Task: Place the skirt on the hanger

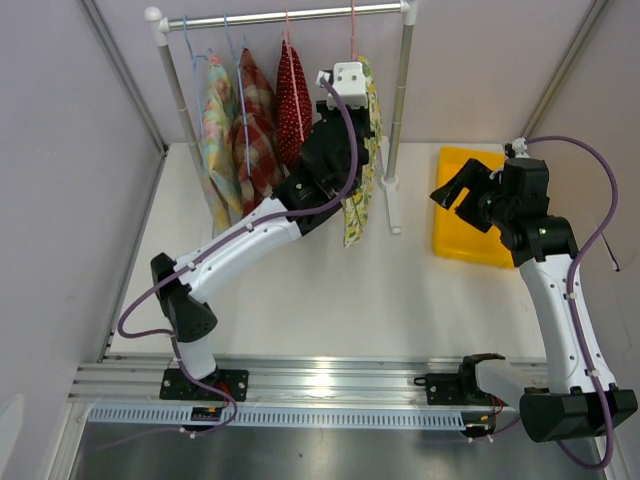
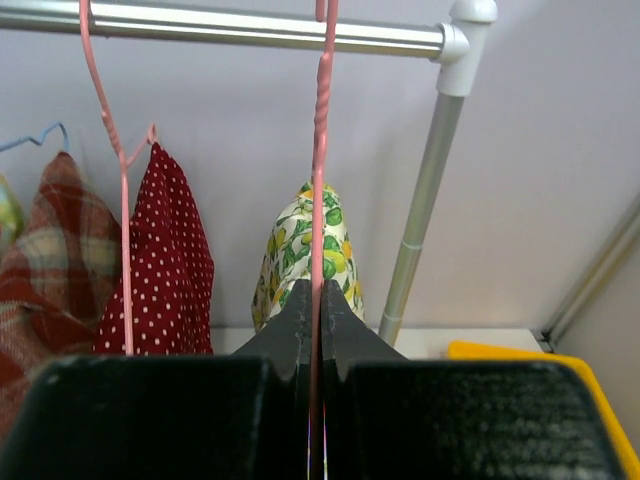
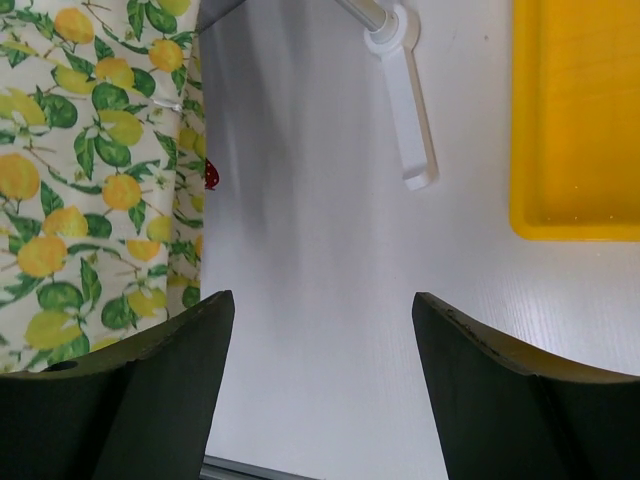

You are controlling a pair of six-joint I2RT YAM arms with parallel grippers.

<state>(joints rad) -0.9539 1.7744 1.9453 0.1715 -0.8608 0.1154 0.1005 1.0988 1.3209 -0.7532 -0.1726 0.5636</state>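
The lemon-print skirt (image 1: 362, 190) hangs on a pink hanger (image 1: 353, 40) hooked over the metal rail (image 1: 290, 17). It also shows in the left wrist view (image 2: 290, 250) and the right wrist view (image 3: 80, 180). My left gripper (image 2: 318, 300) is raised at the rail and shut on the pink hanger's neck (image 2: 320, 150), with the skirt hanging just beyond it. My right gripper (image 3: 325, 310) is open and empty above the white table, to the right of the skirt; in the top view it (image 1: 450, 192) hovers near the yellow tray.
Other garments hang left on the rail: a red polka-dot one (image 1: 293, 100), a plaid one (image 1: 255, 125) and a pastel one (image 1: 215, 120). The rack's right post (image 1: 398, 110) and foot (image 3: 405, 110) stand beside the skirt. A yellow tray (image 1: 470, 215) lies at right.
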